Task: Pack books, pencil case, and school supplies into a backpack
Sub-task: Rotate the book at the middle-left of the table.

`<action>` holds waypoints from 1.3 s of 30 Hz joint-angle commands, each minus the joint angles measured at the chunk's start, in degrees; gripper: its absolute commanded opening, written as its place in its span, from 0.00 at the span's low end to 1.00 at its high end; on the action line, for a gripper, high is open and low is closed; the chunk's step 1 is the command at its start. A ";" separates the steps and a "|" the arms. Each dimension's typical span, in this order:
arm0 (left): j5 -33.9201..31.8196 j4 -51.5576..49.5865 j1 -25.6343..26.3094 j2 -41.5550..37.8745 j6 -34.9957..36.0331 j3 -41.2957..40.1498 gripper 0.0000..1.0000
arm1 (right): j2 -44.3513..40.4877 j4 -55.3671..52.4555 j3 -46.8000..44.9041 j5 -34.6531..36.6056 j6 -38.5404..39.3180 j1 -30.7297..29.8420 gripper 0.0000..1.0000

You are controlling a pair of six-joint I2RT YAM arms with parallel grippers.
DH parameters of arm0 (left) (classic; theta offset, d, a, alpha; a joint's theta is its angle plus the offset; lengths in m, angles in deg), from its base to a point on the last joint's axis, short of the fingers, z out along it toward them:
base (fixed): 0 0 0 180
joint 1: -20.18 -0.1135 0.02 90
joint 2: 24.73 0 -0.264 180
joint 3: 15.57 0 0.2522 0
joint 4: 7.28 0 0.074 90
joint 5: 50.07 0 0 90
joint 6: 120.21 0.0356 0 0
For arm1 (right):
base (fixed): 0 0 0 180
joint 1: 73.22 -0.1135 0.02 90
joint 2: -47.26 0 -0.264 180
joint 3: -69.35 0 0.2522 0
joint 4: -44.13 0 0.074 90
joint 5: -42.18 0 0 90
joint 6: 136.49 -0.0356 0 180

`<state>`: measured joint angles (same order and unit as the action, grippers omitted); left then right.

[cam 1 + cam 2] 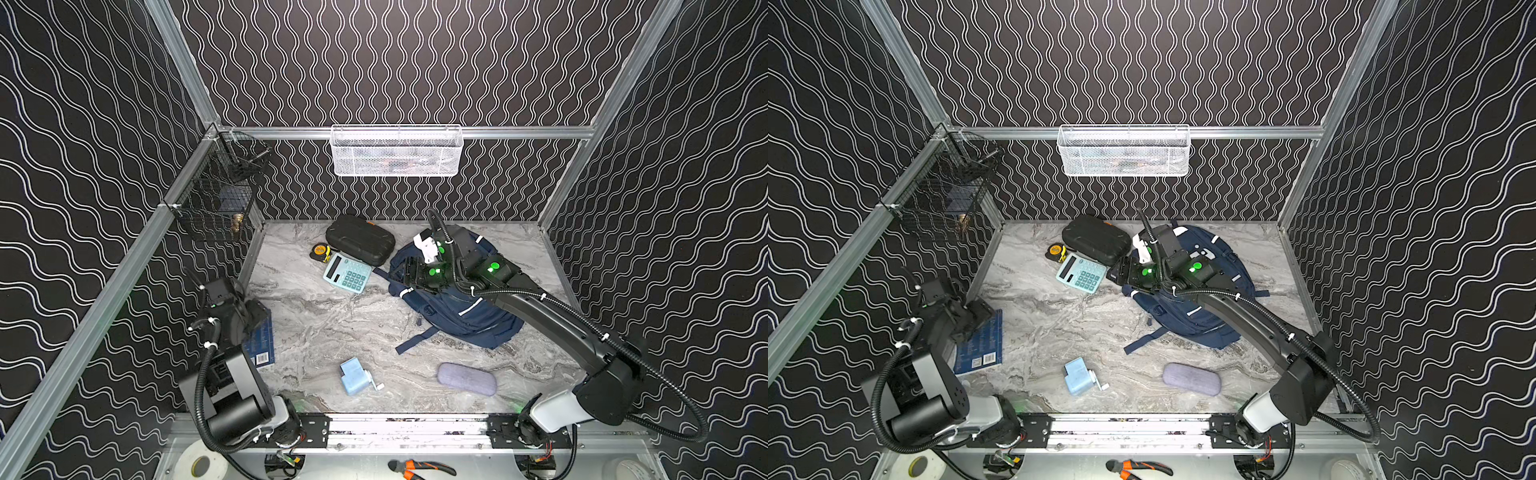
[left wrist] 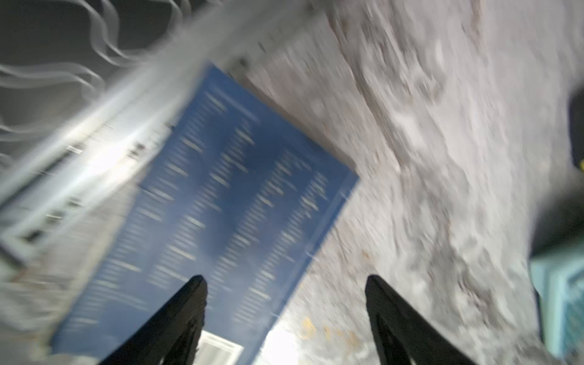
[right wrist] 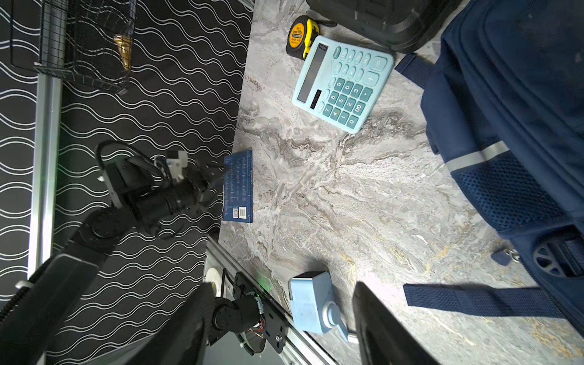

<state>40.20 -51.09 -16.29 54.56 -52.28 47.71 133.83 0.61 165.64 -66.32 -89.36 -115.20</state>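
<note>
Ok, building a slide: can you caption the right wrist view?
Open right end effector looking across the marble table at calculator, pencil sharpener, blue book and backpack.

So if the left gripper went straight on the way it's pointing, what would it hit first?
Probably the dark blue book, lying ahead of the open left gripper; blur makes depth unsure.

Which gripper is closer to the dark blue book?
Left. The left gripper hovers just above the blue book; the right gripper is across the table, over the backpack.
</note>
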 commanded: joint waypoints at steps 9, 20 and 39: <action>-6.37 2.68 -6.35 5.48 4.65 -1.64 0.84 | -1.29 -0.82 -1.06 0.08 2.63 -0.04 0.71; 4.27 1.45 -8.13 10.31 1.78 -4.28 0.82 | 0.57 -0.68 0.49 -0.38 3.52 -0.08 0.71; 10.28 0.70 6.49 1.83 -3.12 -10.12 0.78 | 22.54 7.08 6.66 -11.60 6.92 -1.75 0.68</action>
<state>49.91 -49.27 -12.80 55.83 -54.35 37.53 153.15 3.98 169.48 -73.95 -84.51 -116.18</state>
